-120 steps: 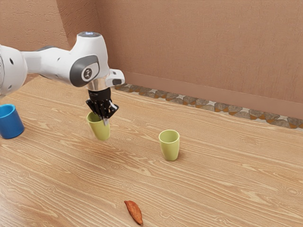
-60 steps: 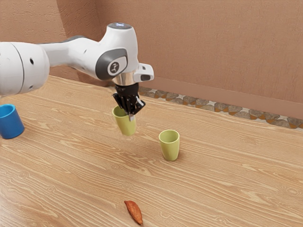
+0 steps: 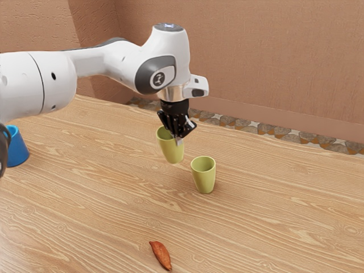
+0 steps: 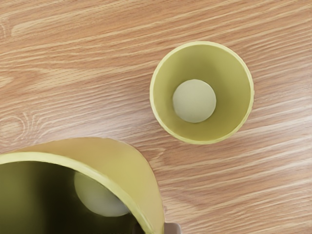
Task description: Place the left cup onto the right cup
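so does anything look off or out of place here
Nothing is spilled or damaged. The held green cup hangs slightly tilted in the gripper, pinched by its rim, beside the upright green cup. An orange-brown scrap lies alone nearer the camera, unrelated to the cups.

Yellow-green left cup (image 3: 170, 149) is lifted in the air, mouth up, slightly tilted, near the matching right cup (image 3: 203, 174) on the exterior view's left, not touching. Right cup stands upright, empty.

Wooden table (image 3: 273, 227), brown walls (image 3: 273, 51), pebble border (image 3: 273, 129).
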### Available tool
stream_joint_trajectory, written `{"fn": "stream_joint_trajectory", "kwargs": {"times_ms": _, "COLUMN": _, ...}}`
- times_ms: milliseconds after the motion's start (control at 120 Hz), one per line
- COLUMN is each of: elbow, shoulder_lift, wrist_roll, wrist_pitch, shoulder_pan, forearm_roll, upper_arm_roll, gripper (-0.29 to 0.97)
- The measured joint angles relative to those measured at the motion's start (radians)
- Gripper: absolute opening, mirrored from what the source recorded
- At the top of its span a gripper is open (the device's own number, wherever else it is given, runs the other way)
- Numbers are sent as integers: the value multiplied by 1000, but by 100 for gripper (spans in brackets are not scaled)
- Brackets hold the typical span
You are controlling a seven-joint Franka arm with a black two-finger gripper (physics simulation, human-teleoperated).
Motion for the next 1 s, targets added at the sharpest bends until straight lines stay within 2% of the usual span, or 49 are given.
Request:
{"fn": "stream_joint_trajectory", "kwargs": {"times_ms": 392, "elbow": 87, "shoulder_lift": 54, "wrist_roll": -9, "wrist_pitch": -16, "shoulder_pan": -19, "forearm_roll": 31, "upper_arm_roll": -52, "gripper": -11}}
{"fn": "stream_joint_trajectory", "kwargs": {"times_ms": 1000, "elbow": 147, "shoulder_lift": 116, "wrist_roll": -20, "wrist_pitch": -19, "shoulder_pan": -21, "forearm_roll": 40, "upper_arm_roll": -65, "gripper": -11}}
